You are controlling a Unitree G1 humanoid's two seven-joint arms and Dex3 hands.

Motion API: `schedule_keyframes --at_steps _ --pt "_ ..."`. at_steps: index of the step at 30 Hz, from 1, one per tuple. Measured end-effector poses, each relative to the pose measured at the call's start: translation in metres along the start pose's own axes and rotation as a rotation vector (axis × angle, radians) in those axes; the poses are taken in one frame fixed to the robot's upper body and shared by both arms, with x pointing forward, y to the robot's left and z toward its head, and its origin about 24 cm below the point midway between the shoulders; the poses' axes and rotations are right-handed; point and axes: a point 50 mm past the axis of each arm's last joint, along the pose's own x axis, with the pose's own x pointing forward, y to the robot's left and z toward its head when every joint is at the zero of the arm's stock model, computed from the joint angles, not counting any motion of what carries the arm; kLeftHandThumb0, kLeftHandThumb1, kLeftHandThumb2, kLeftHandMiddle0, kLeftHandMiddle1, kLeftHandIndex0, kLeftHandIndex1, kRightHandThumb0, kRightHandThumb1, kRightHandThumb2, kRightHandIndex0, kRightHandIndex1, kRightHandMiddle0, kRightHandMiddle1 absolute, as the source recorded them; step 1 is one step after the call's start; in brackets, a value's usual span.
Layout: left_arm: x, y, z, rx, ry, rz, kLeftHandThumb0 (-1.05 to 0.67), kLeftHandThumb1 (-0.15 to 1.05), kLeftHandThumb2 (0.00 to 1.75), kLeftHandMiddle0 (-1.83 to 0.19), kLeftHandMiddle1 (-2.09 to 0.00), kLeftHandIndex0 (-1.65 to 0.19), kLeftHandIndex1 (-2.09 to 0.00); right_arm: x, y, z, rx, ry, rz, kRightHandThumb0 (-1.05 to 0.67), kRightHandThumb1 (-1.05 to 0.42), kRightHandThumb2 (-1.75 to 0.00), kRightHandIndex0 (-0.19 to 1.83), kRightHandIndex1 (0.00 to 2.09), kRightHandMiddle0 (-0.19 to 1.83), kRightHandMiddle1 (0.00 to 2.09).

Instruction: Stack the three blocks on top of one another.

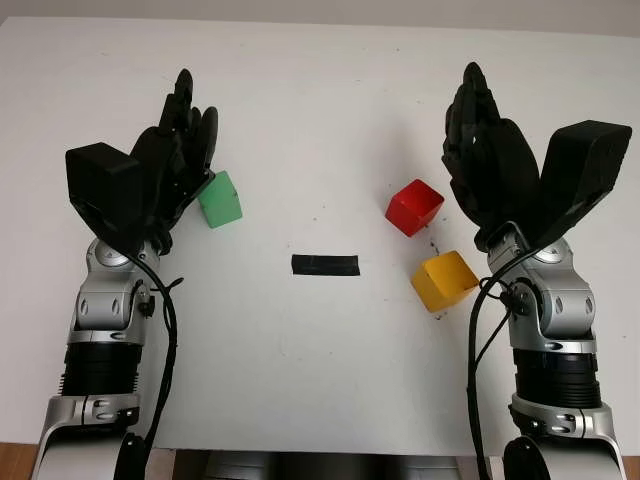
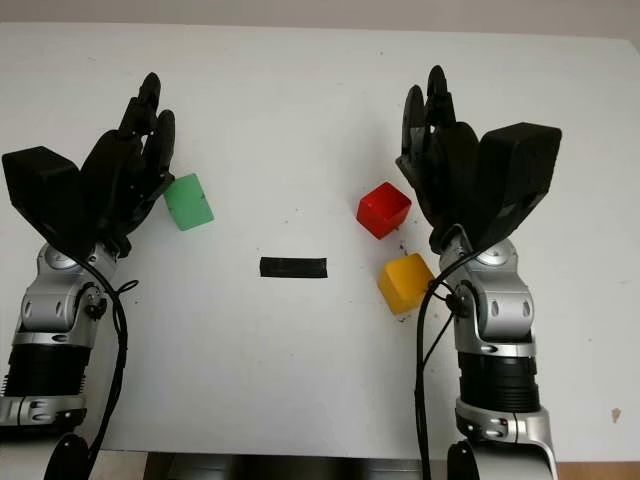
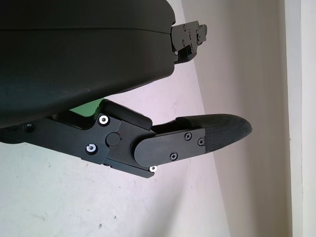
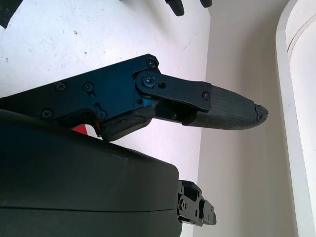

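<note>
Counter [image 1: 320,110]: white, bearing all three blocks, unstacked.
My right hand [image 1: 490,160]: open, holding nothing, just right of the red block [image 1: 414,207], nearest it.
My left hand [image 1: 175,150]: open, its fingers [image 1: 185,100] just beside the green block [image 1: 219,199], far left of red.
Yellow block [image 1: 444,281]: just in front of red, toward me.

Bare table [image 1: 320,130] between green block [image 1: 219,199] and red block [image 1: 414,207].
</note>
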Motion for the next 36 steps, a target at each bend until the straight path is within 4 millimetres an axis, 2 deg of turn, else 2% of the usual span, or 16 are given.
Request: schedule_keyframes --at_steps 10,12,13,15,17,19,21,23,26,30,32,36 --pt "0.0 -0.002 0.0 -0.003 0.0 0.003 -0.78 1.05 0.59 0.18 -0.05 0.19 -0.03 0.001 0.002 -0.001 -0.005 0.005 0.027 -0.78 -1.05 -0.64 -0.19 0.0 -0.19 0.0" --pt "0.0 -0.002 -0.001 -0.003 -0.001 0.002 -0.78 1.05 0.59 0.18 -0.05 0.19 -0.03 0.001 0.001 0.0 -0.011 0.0 0.028 -0.69 -1.05 -0.54 -0.15 0.03 -0.16 0.02" --pt "0.0 -0.002 -0.001 -0.003 0.0 0.002 -0.78 1.05 0.59 0.18 -0.05 0.19 -0.03 0.001 0.0 0.002 -0.028 -0.011 0.015 -0.64 -1.05 -0.38 -0.04 0.09 -0.06 0.08" --pt "0.0 -0.002 -0.001 -0.003 0.0 0.002 -0.79 1.05 0.59 0.18 -0.05 0.19 -0.03 0.001 -0.006 0.008 -0.104 -0.04 -0.023 -0.57 -1.05 -0.22 0.1 0.16 0.07 0.17" --pt "0.0 -0.002 -0.001 -0.001 0.0 0.003 -0.79 1.05 0.6 0.19 -0.05 0.19 -0.02 0.002 -0.012 0.021 -0.233 -0.1 -0.034 -0.56 -1.02 -0.09 0.17 0.42 -0.09 0.8" --pt "0.0 -0.002 -0.001 0.0 -0.001 0.003 -0.79 1.05 0.59 0.19 -0.05 0.19 -0.02 0.005 -0.016 0.04 -0.398 -0.172 0.011 -0.58 -0.98 -0.06 0.06 0.84 -0.16 1.09" --pt "0.0 -0.002 0.0 0.001 -0.003 0.003 -0.79 1.05 0.59 0.18 -0.05 0.19 -0.02 0.008 -0.018 0.06 -0.598 -0.235 0.058 -0.56 -0.92 -0.04 0.08 0.97 -0.1 1.16" --pt "0.0 -0.002 0.0 0.002 -0.003 0.004 -0.79 1.05 0.59 0.18 -0.06 0.19 -0.03 0.009 -0.021 0.074 -0.805 -0.283 0.093 -0.54 -0.87 -0.05 0.18 0.96 0.02 1.11" --pt "0.0 -0.002 -0.001 0.002 0.0 0.005 -0.79 1.05 0.59 0.18 -0.05 0.19 -0.03 0.009 -0.026 0.081 -1.003 -0.273 0.175 -0.5 -0.8 -0.05 0.29 0.8 0.19 0.91" --pt "0.0 -0.001 -0.003 0.006 0.0 0.005 -0.79 1.05 0.6 0.19 -0.05 0.19 -0.03 0.009 -0.032 0.076 -1.219 -0.186 0.284 -0.52 -0.81 -0.06 0.33 0.62 0.29 0.72" --pt "0.001 -0.002 -0.003 0.009 -0.003 0.004 -0.78 1.05 0.6 0.18 -0.05 0.19 -0.03 0.008 -0.035 0.073 -1.338 -0.136 0.334 -0.54 -0.83 -0.05 0.38 0.48 0.38 0.56" --pt "0.002 -0.003 -0.001 0.01 -0.011 0.0 -0.76 1.05 0.61 0.19 -0.05 0.19 -0.03 0.007 -0.037 0.066 -1.469 -0.092 0.419 -0.5 -0.81 -0.05 0.45 0.3 0.5 0.34"
